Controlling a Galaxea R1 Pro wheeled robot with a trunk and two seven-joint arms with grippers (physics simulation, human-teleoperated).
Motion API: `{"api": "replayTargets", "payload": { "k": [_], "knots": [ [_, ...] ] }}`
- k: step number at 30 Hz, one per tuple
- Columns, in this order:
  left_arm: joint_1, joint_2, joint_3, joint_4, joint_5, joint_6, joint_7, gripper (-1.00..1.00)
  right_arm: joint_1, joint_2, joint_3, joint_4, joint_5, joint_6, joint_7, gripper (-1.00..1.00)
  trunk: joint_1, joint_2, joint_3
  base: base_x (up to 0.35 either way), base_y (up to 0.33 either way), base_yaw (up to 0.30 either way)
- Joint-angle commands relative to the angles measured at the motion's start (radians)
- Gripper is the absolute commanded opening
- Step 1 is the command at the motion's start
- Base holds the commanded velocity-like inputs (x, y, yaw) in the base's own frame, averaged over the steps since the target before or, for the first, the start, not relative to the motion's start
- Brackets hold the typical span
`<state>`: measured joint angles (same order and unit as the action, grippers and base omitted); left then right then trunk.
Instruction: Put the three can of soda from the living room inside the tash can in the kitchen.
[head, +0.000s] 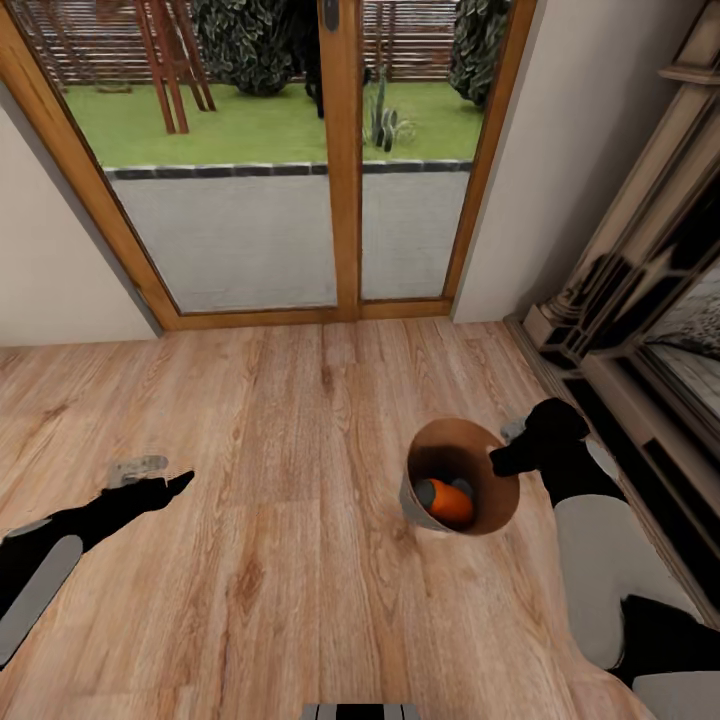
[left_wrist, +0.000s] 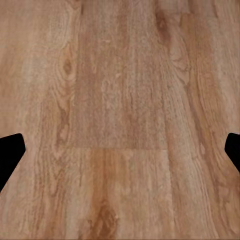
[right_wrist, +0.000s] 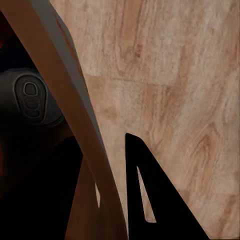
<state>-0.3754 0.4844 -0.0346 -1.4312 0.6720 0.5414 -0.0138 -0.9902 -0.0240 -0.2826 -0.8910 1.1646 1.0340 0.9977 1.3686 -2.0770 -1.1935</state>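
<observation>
Wood planks of the floor run warm and knotted through the living room, up to the wood-framed glass doors with lawn beyond. Beside the doors stands the pale, dark-panelled fireplace surround, seen from the head.

Nearer than the doors, the tash can hangs tilted, its round mouth turned toward the camera, brown inside and pale grey outside. The right tool is clenched on the bin's rim at the side nearest the fireplace. The right wrist view gives what the head cannot: the thin wall passing between the black fingers, one finger outside it and the other in the dark inside.

A can of soda lies in the bin, orange with a dark band; the wrist view shows a grey top with its tab.

The left tool hangs released over bare planks, well apart from the bin, its black fingertips spread wide.
</observation>
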Motion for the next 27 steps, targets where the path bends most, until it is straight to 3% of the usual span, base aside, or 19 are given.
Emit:
{"api": "replayTargets", "payload": {
  "k": [1, 3, 4, 7, 8, 12, 18, 27],
  "knots": [
    [0.005, -0.004, -0.004, 0.016, -0.006, -0.027, -0.003, 1.0, -0.013, -0.007, -0.007, 0.031, -0.031, 0.013, 0.006, -1.0, 0.0, 0.0, 0.0, 0.0, 0.0, 0.0],
    [0.018, -0.015, -0.029, 0.075, -0.019, -0.108, -0.009, 1.0, -0.073, -0.039, -0.033, 0.164, -0.03, 0.013, 0.005, -1.0, 0.0, 0.0, 0.0, 0.0, 0.0, 0.0],
    [0.023, -0.02, -0.049, 0.125, -0.024, -0.166, -0.011, 1.0, -0.116, -0.07, -0.043, 0.267, -0.03, 0.013, 0.002, -1.0, 0.0, 0.0, 0.0, 0.0, 0.0, 0.0],
    [0.025, -0.023, -0.083, 0.158, -0.027, -0.222, -0.012, 1.0, -0.167, -0.097, -0.046, 0.383, -0.03, 0.013, -0.003, -1.0, 0.0, 0.0, 0.0, 0.0, 0.0, 0.0],
    [0.026, -0.025, -0.118, 0.172, -0.027, -0.246, -0.01, 1.0, -0.177, -0.101, -0.045, 0.404, -0.03, 0.013, -0.003, -1.0, 0.0, 0.0, 0.0, 0.0, 0.0, 0.0],
    [0.027, -0.028, -0.195, 0.227, -0.024, -0.293, -0.005, 1.0, -0.214, -0.112, -0.041, 0.483, -0.029, 0.013, -0.007, -1.0, 0.0, 0.0, 0.0, 0.0, 0.0, 0.0],
    [0.027, -0.029, -0.213, 0.303, -0.024, -0.336, -0.004, 1.0, -0.222, -0.107, -0.037, 0.534, -0.017, 0.013, -0.008, -1.0, 0.0, 0.0, 0.0, 0.0, 0.0, 0.0],
    [0.027, -0.03, -0.217, 0.328, -0.023, -0.354, -0.004, 1.0, -0.222, -0.104, -0.04, 0.544, 0.014, 0.013, -0.009, -1.0, 0.0, 0.0, 0.0, 0.0, 0.0, 0.0]
  ]
}}
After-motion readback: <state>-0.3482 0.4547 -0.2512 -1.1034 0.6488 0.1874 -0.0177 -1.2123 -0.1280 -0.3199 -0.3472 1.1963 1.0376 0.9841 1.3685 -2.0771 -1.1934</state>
